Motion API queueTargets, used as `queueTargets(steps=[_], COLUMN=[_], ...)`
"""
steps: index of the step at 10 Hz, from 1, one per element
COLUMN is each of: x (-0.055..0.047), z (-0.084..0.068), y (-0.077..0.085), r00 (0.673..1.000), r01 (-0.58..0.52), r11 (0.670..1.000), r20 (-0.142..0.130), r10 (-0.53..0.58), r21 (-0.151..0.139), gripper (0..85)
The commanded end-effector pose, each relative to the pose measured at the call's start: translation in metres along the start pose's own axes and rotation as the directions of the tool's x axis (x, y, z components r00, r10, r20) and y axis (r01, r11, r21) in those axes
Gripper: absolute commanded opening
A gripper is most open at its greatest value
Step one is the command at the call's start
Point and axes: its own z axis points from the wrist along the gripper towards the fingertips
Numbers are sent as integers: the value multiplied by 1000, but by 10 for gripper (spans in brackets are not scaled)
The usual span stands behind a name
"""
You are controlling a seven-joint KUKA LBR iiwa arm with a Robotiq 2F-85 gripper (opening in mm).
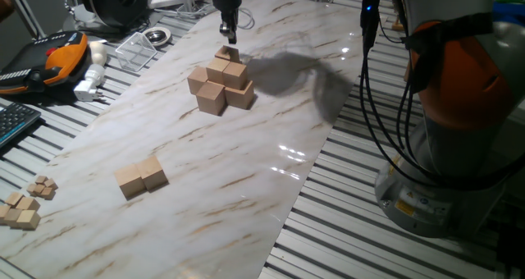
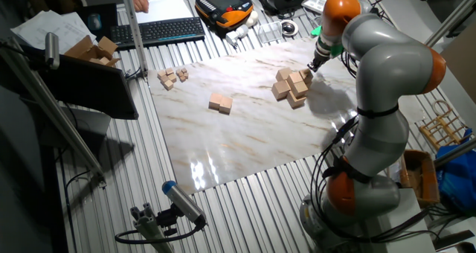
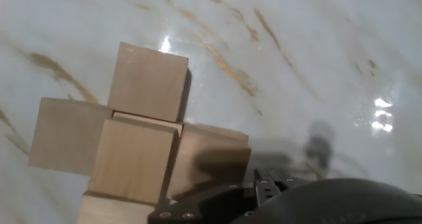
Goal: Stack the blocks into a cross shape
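Note:
Several tan wooden blocks [image 1: 220,84] stand packed together on the marble sheet, some stacked on others. They also show in the other fixed view [image 2: 291,85]. In the hand view they form a cross-like group [image 3: 135,145] at the left. One block [image 1: 228,55] lies at the far end of the group. My gripper [image 1: 230,38] hangs just above that far block, with its fingers close together and nothing between them. It also shows in the other fixed view [image 2: 314,65]. Two more blocks [image 1: 141,178] lie side by side nearer the front left.
Tiny wooden cubes [image 1: 25,207] lie in a cluster at the left edge of the sheet. A keyboard [image 1: 12,123], an orange-black pendant [image 1: 49,57] and a clear box [image 1: 135,48] lie beyond the sheet. The robot base [image 1: 451,123] stands at the right.

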Motion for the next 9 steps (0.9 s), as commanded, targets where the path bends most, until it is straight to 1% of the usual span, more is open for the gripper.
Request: queueTargets(steps=[1,6,9], x=[0,-2,-1], z=[1,6,4], y=[1,10,10], r00=[1000,1000,1000], r01=[0,-10,-10], r11=[1000,1000,1000], r20=[0,3,1], r10=[0,10,10], r21=[-1,-10,-10], gripper=[0,0,0])
